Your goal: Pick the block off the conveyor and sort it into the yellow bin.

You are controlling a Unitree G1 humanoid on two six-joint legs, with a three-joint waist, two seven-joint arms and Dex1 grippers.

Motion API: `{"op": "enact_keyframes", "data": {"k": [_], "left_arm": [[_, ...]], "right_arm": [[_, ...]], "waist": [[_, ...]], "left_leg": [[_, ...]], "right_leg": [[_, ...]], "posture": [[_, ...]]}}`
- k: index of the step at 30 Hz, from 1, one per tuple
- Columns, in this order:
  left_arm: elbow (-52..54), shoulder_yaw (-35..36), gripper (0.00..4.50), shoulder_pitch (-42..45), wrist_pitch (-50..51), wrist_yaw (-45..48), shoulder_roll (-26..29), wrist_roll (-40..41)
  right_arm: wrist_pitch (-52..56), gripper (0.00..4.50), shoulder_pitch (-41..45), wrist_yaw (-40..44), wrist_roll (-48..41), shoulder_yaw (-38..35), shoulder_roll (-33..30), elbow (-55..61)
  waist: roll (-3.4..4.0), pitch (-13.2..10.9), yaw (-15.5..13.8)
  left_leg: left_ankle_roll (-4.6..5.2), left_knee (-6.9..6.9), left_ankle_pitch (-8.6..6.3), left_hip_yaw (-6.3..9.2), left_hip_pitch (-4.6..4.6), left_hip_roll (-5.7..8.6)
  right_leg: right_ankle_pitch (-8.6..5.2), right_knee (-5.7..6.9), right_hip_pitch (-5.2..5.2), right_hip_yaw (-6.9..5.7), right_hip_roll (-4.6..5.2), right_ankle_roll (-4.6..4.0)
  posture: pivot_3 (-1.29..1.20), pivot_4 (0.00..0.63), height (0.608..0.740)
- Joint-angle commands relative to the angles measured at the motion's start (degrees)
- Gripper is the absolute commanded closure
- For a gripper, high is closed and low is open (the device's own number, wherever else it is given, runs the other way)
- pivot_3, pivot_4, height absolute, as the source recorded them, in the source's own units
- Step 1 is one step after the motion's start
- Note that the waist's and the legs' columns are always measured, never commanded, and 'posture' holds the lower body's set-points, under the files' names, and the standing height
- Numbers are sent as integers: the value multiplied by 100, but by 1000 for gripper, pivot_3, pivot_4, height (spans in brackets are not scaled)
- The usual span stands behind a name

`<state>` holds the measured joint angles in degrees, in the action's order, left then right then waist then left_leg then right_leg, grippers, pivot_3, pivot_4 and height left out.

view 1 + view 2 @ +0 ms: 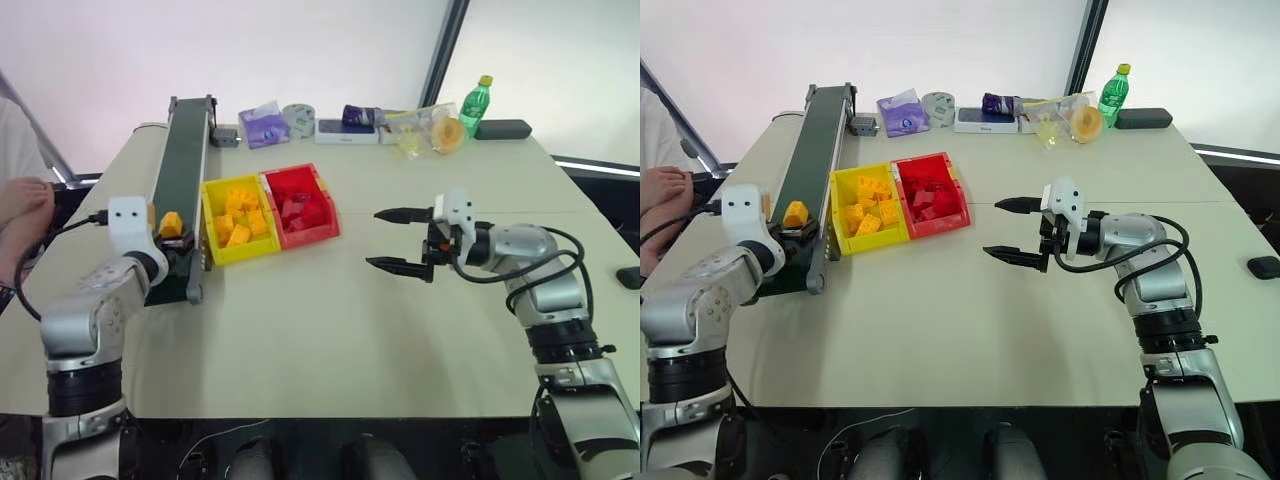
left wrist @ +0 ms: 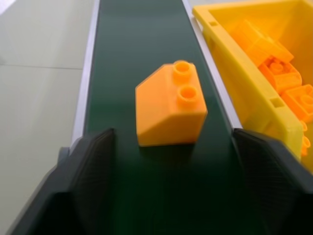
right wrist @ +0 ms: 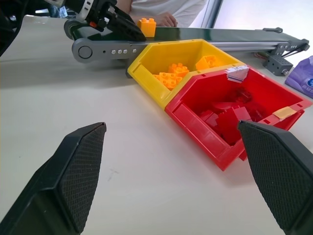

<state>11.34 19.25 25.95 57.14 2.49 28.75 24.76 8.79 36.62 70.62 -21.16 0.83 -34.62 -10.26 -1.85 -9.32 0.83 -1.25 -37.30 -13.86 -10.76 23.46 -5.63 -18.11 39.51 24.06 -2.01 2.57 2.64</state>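
While left hand (image 2: pixel 171 181) gapes open, block (image 2: pixel 170 110) sits on conveyor (image 2: pixel 142 49) just beyond fingertips.

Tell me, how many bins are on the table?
2. The yellow bin sits right beside the conveyor; the red bin touches the yellow one's other side.

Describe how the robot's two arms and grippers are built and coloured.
Both arms are silver-grey metal segments with black joint bands. Each wrist carries a white boxy camera housing. The left gripper has two black fingers with finely textured inner pads. The right gripper has two long, tapered black fingers with the same cross-hatched pads. Black cables loop along the right forearm, and one trails from the left wrist.
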Motion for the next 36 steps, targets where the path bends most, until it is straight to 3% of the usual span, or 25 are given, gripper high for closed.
{"op": "enact_keyframes", "data": {"k": [1,3,13,24,36], "left_arm": [[172,200,2472,12,105,-15,20,-11],[162,214,3294,-6,13,18,75,-75],[371,41,3267,473,-358,448,140,1],[-1375,-888,3267,1379,-1695,583,-533,-745],[-2481,-1122,3267,1712,-2477,767,-858,-1148]], "right_arm": [[-15,0,7,-19,-114,-137,-45,223],[-5,0,11,-25,-113,-139,-44,223],[119,0,7,-109,-196,-162,-10,352],[235,0,-128,-303,-283,-214,-40,561],[801,0,-172,-714,-852,-574,90,899]], "waist": [[0,0,0],[0,0,-2],[0,0,-17],[0,0,15],[0,0,-9]], "left_leg": [[0,-1,0,0,0,0],[0,-1,0,0,0,0],[0,-2,0,0,0,0],[0,-1,0,-2,-1,8],[-1,-2,1,-3,0,12]], "right_leg": [[0,0,-1,0,0,0],[0,0,-1,0,1,0],[0,0,-2,-1,1,0],[0,-1,0,-1,-4,0],[0,0,-1,-2,-6,1]], "posture": [[0,150,740],[0,150,740],[0,150,740],[0,150,740],[0,150,740]]}}
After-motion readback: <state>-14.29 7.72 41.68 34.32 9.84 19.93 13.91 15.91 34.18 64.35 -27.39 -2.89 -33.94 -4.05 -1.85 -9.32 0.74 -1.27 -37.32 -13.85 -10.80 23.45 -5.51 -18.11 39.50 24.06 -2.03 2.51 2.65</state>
